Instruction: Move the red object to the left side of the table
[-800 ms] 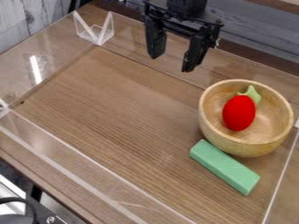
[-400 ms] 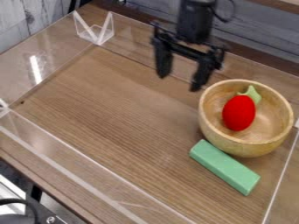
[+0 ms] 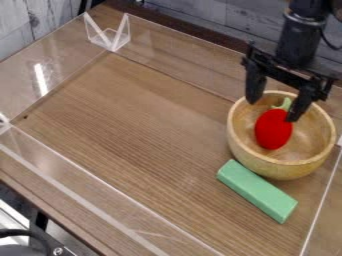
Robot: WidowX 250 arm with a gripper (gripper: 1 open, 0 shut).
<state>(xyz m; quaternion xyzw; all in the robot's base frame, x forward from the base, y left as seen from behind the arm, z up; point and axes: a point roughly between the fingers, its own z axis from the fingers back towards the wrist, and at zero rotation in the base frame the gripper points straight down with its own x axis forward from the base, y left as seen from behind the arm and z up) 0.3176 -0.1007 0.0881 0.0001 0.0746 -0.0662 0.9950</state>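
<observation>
The red object, a matte egg-shaped toy fruit with a green tip, lies inside a round wooden bowl at the right side of the table. My gripper hangs straight down just above the bowl and the fruit, its two black fingers spread wide with nothing between them. One finger is over the bowl's back rim, left of centre, the other over its inside beside the fruit's green tip. The fruit's top is partly behind the fingers.
A flat green rectangular block lies in front of the bowl near the right front corner. Low clear acrylic walls edge the wood-grain tabletop. A clear bracket stands at the back left.
The gripper has travelled from the back middle of the table to the right and lower, ending over the bowl. It stayed open. The fruit, bowl and block have not moved.
</observation>
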